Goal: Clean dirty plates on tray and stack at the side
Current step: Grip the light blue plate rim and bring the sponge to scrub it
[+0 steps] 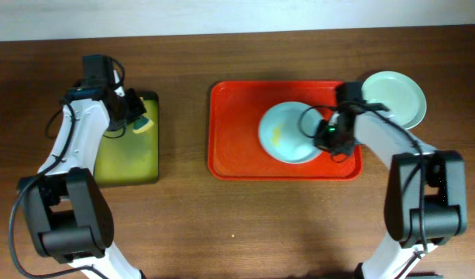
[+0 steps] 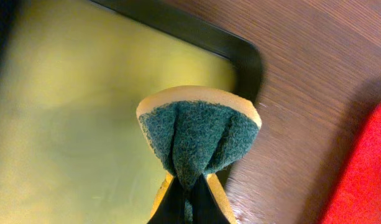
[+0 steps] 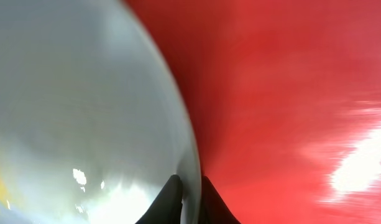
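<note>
A pale blue plate [image 1: 287, 133] with a small yellow smear lies on the red tray [image 1: 237, 139]. My right gripper [image 1: 327, 136] is barely open at the plate's right rim. In the right wrist view its fingers [image 3: 187, 194] are at the rim of the plate [image 3: 78, 106] over the red tray [image 3: 289, 87]. A pale mint green plate [image 1: 394, 96] lies on the table beyond the tray's far right corner. My left gripper [image 1: 132, 116] is shut on a yellow sponge with a green scouring face [image 2: 199, 134], held over the yellow-green tray. The white plate is not plainly seen.
The black-rimmed yellow-green tray [image 1: 129, 155] lies at the left, and it also shows in the left wrist view [image 2: 66, 112]. Brown wooden table [image 1: 245, 225] surrounds both trays. The red tray's edge [image 2: 364, 180] shows at the right of the left wrist view.
</note>
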You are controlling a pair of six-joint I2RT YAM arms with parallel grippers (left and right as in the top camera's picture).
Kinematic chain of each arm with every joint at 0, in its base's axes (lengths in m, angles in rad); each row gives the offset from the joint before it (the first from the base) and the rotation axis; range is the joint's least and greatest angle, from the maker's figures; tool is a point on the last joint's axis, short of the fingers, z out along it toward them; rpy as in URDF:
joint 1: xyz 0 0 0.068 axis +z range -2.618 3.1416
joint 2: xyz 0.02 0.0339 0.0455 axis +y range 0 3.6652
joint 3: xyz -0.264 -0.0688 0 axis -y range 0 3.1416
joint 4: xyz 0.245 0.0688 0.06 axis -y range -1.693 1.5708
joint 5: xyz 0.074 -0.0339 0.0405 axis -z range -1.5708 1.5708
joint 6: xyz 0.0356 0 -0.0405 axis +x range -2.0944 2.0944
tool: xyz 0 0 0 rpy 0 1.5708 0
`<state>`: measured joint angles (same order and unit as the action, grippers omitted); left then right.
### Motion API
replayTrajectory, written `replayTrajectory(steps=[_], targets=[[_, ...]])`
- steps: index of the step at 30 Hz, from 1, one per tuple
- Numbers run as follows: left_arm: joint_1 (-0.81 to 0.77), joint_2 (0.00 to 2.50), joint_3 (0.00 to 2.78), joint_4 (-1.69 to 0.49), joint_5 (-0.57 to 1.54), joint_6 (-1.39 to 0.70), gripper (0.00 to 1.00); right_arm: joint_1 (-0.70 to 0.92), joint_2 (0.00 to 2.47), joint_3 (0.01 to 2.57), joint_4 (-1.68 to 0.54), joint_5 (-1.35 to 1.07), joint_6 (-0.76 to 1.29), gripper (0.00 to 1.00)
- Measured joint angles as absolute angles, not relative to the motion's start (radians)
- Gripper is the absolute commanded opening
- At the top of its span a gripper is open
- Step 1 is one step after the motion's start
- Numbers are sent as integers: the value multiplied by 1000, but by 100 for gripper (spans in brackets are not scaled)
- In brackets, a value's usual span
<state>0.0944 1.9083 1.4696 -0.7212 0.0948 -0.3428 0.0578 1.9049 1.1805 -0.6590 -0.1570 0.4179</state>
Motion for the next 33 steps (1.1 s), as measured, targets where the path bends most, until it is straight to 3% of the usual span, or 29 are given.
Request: replayTrajectory(steps=[1,2,3,6,9,16,18,21,22,33], targets=[[76,1908,1470,-721,117,-331,0,111,1908,1180,-649,-160,414,42],[51,1908,1470,-720,130,-323,0,167,1908,1183,-642,-158,408,66],[31,1908,1470,-720,136,-319,0,185,1908,1184,-641,-151,407,76],[-33,1908,1470,-714,151,-313,0,182,1908,1200,-643,-132,401,75],[-67,1908,1470,-713,154,-312,0,64,1914,1205,-567,-146,367,61],[-206,1908,1470,-669,158,-312,0,91,1924,1207,-584,-216,403,50],[-207,1908,1470,-669,158,-312,0,92,1926,1209,-611,-220,425,38],[-206,1908,1470,-669,158,-312,0,92,1930,1209,-609,-221,445,8],[-208,1908,1470,-669,158,-312,0,92,1934,1209,-598,-222,450,4],[-433,1956,1470,-630,166,-322,0,101,1958,1216,-573,-314,185,4]])
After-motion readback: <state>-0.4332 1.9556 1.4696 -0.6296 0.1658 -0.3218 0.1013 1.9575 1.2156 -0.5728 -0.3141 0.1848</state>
